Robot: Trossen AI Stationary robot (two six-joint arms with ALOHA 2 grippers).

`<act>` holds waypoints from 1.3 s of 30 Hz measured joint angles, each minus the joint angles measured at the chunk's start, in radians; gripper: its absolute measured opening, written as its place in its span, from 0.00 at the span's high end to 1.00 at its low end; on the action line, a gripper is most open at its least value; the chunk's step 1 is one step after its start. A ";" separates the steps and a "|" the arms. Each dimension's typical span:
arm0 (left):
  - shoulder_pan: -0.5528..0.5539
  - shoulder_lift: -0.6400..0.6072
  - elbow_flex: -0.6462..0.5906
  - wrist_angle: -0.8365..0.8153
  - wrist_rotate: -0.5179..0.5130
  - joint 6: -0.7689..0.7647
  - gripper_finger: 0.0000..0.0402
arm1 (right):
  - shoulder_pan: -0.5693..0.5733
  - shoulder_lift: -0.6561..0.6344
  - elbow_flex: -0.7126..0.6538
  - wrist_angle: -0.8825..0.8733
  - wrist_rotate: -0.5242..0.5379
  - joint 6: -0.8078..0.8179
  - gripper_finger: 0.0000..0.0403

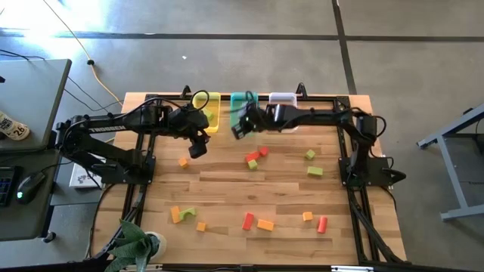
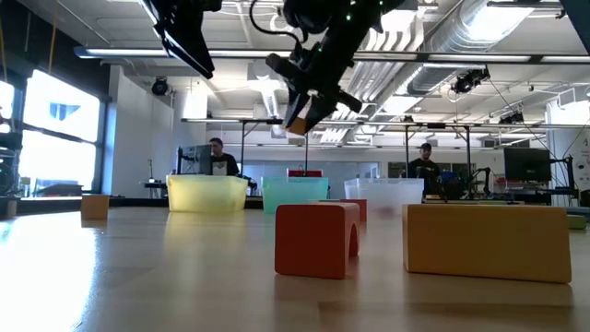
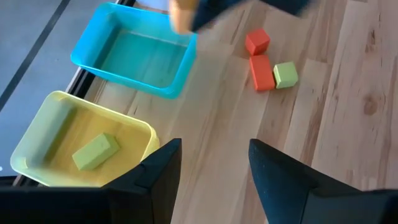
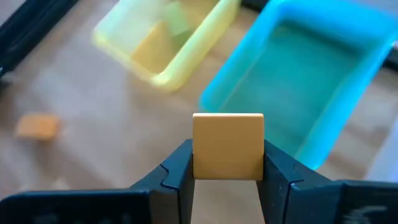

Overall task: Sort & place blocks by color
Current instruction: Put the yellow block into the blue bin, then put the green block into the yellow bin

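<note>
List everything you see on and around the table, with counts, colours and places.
Bins: three, yellow, teal, clear; row at the table's far edge.
Red blocks: four; loose on the table.
Orange blocks: five loose, one held.
Green blocks: four loose, one inside the yellow bin.
Plant: one, green; near left corner.
People: two; room behind.
Left tool: open, empty, above the table near the yellow bin.
Right tool: shut on an orange block, beside the teal bin.
</note>
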 joint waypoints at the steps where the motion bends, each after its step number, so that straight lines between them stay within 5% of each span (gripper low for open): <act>1: 0.000 0.000 0.000 0.000 0.000 0.000 0.56 | -0.022 0.002 0.000 0.008 0.002 -0.017 0.74; 5: 0.000 0.000 0.000 0.000 -0.001 0.001 0.57 | -0.109 0.035 0.001 0.065 -0.008 -0.082 0.74; 10: 0.000 0.000 0.000 0.001 0.004 0.002 0.57 | -0.185 0.124 0.001 0.127 -0.155 -0.072 0.74; 20: 0.001 0.003 0.000 0.001 0.052 0.003 0.57 | -0.186 0.175 0.001 0.105 -0.213 -0.065 0.74; 29: 0.000 0.011 0.000 0.001 0.052 0.003 0.56 | -0.186 0.173 0.000 0.096 -0.205 -0.060 0.50; 39: 0.000 0.011 0.000 -0.003 0.051 -0.014 0.47 | -0.164 0.064 0.000 0.077 -0.168 -0.038 0.48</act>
